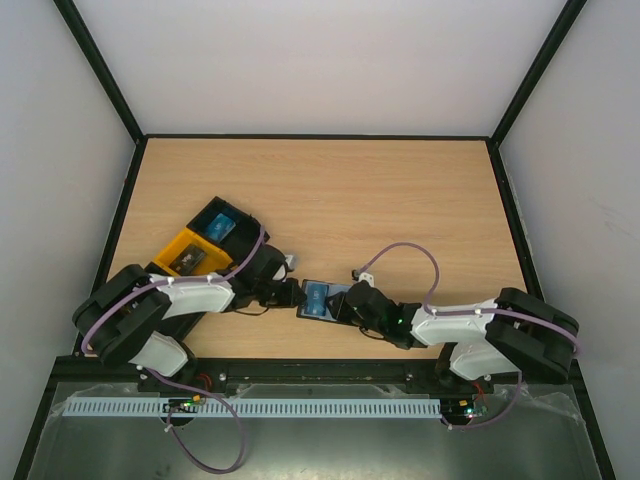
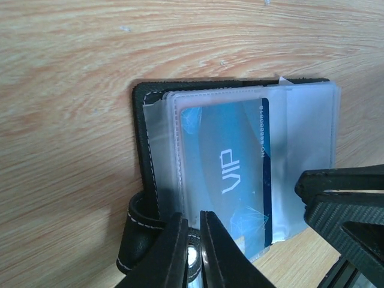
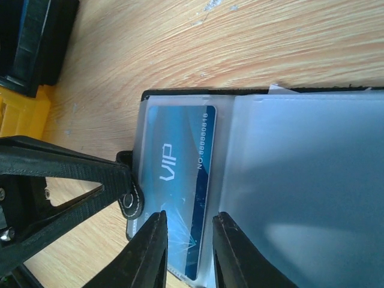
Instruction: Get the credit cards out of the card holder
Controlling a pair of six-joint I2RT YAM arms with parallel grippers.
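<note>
The black card holder (image 1: 322,300) lies open on the table between my two grippers. A blue "VIP" credit card (image 2: 228,174) sits inside its translucent sleeve, and it also shows in the right wrist view (image 3: 180,180). No red card shows. My left gripper (image 2: 193,225) is shut on the holder's snap strap (image 3: 129,201) at its left edge. My right gripper (image 3: 189,231) is open, its jaws standing either side of the blue card's near end, just above the sleeve. More empty translucent sleeves (image 3: 300,180) fan out to the right.
A black-and-orange open tray (image 1: 200,245) with blue items stands at the back left, behind the left arm; its edge shows in the right wrist view (image 3: 24,54). Bare wooden table (image 1: 400,200) stretches behind and to the right, walled on three sides.
</note>
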